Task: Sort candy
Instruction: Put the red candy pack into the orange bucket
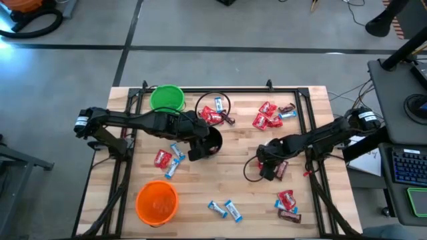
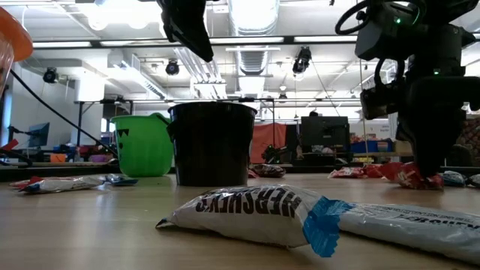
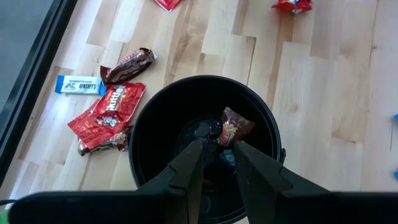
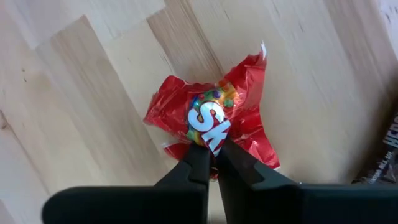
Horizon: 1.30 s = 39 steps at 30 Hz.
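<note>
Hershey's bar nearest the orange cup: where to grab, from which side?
Hershey's bar: pinch mid-body across its narrow width, from straight above. It lies flat, long and thin, and a neighbour bar sits close to one end. Left gripper hangs open over the black cup; right gripper is shut on a red pack.

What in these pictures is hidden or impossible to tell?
- High view: the inside of the black cup is covered by the left gripper.
- High view: the red candy is hidden under the right gripper.
- Low view: the orange cup is cut off by the picture's edge.
- Left wrist view: the black cup's floor is partly hidden by the gripper.
</note>
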Available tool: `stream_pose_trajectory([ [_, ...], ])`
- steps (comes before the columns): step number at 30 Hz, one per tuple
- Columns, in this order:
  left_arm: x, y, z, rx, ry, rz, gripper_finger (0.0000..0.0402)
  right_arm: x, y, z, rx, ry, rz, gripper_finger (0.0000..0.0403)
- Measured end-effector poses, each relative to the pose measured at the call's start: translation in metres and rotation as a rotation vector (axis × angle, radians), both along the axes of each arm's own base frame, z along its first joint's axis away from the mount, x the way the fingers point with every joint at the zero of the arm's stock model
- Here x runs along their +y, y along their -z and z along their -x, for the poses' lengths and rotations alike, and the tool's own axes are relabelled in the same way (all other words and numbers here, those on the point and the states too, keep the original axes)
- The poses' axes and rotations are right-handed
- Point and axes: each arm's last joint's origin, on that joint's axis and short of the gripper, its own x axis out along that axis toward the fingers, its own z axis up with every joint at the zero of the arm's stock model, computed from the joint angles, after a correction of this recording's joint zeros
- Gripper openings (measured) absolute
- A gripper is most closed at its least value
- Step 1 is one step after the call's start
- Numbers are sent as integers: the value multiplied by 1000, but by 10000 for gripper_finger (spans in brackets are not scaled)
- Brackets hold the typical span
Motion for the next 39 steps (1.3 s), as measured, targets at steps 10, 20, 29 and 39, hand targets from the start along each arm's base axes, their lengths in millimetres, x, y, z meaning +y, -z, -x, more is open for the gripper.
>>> stream_pose_trajectory([
  [10,0,0,0,2,3,-2,76,0,-3,2,-8,9,-5,8],
  [20,0,0,1,9,8,-6,76,-2,-31,10,-129,49,-40,8],
  [29,0,-3,-4,-50,45,40,76,1,-96,-9,-398,-30,-47,8],
  [39,0,-5,-7,-86,34,51,76,6,-103,-38,-388,-107,18,8],
])
